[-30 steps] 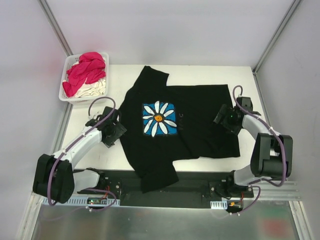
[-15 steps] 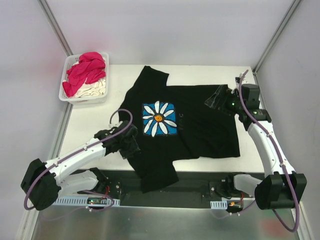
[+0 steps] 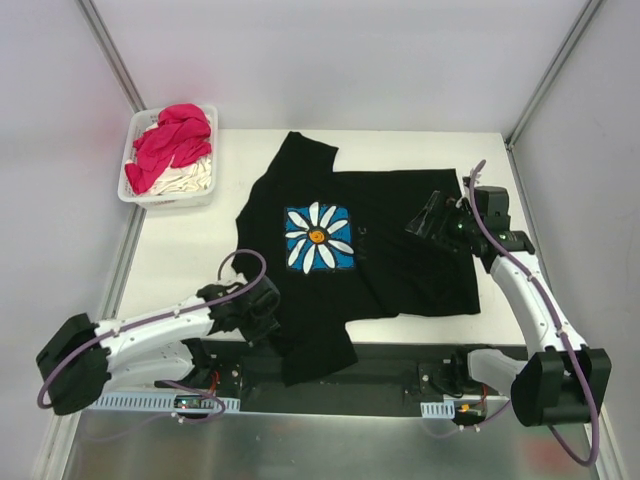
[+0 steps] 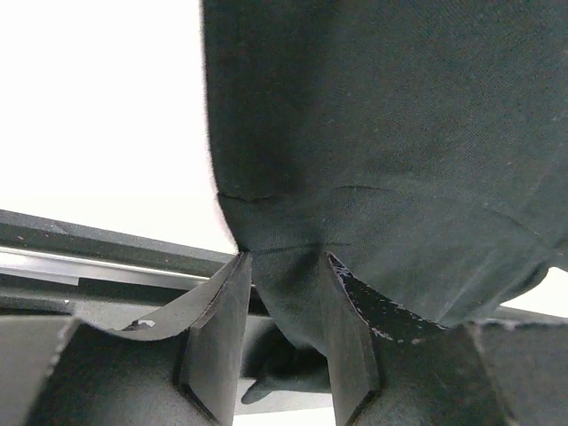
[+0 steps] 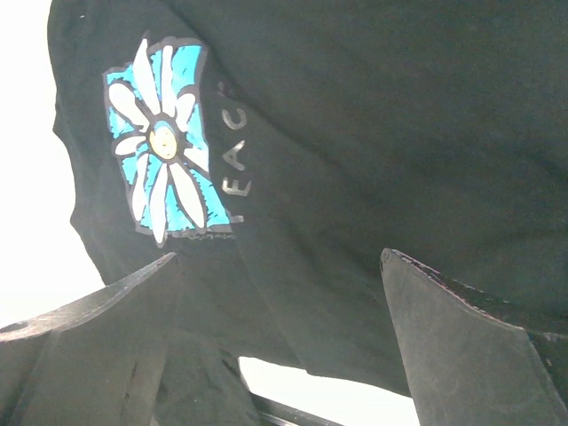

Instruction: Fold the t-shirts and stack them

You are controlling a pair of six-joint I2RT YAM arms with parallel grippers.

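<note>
The black tee (image 3: 400,260) lies spread on the desk (image 3: 190,250), print side up, with the daisy print (image 3: 318,238) left of its middle. One end drapes over the desk's near edge. The left gripper (image 4: 288,311) sits at the tee's near-left edge, narrow, with nothing pinched between its fingers. The right gripper (image 5: 277,257) hangs over the tee's right part, jaws wide and nothing between them. At the far-left corner stands a white basket (image 3: 170,201) holding a pink tee (image 3: 170,140) on top and a cream tee (image 3: 190,178) under it, well apart from both arms.
</note>
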